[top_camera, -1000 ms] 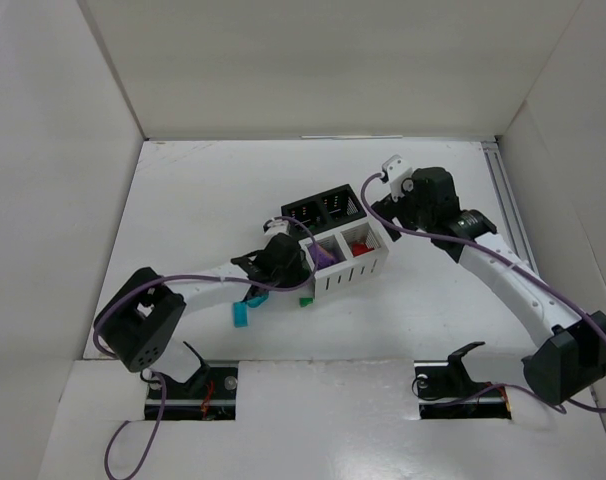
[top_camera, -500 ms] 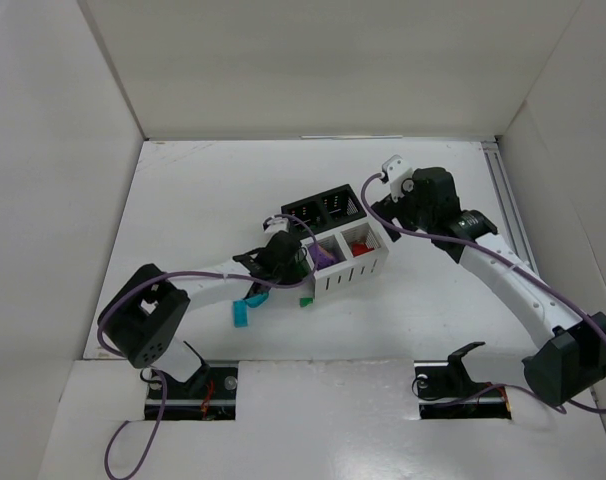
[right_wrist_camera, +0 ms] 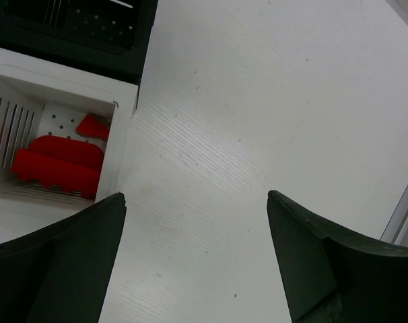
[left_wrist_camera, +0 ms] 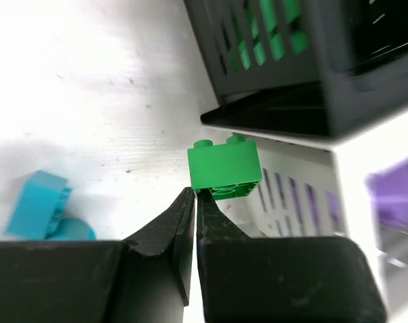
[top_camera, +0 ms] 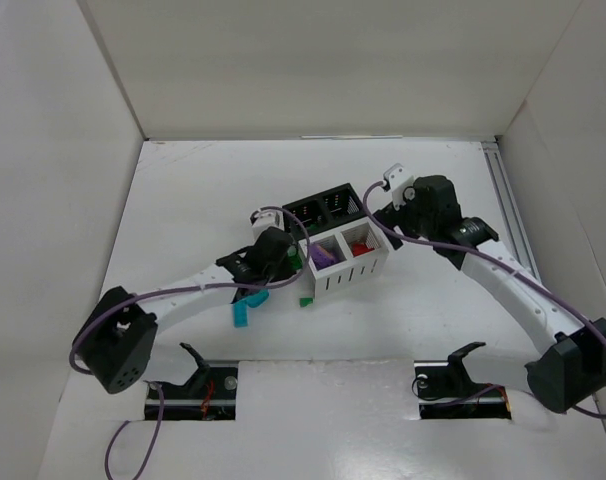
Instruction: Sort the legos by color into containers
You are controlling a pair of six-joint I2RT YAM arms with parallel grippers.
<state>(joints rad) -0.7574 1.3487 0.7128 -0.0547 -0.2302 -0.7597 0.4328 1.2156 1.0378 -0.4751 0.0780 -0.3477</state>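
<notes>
My left gripper (left_wrist_camera: 194, 195) is shut, pinching the edge of a green lego (left_wrist_camera: 224, 171) at its fingertips, held off the table by the near-left corner of the black bin (left_wrist_camera: 291, 67). In the top view the left gripper (top_camera: 286, 256) is just left of the white bin (top_camera: 351, 270). Green legos (left_wrist_camera: 258, 40) show through the black bin's slots. The white bin holds purple legos (top_camera: 323, 257) in its left cell and red legos (right_wrist_camera: 56, 165) in its right cell. My right gripper (right_wrist_camera: 194, 202) is open and empty over bare table right of the white bin.
Two teal legos lie on the table left of the white bin, and a second green lego (top_camera: 306, 300) at its front-left corner. The black bin (top_camera: 328, 208) stands right behind the white one. White walls close in the table on the left, back and right.
My left arm has swung left and back, carrying the green lego up toward the black bin's corner. The right gripper has barely moved.
</notes>
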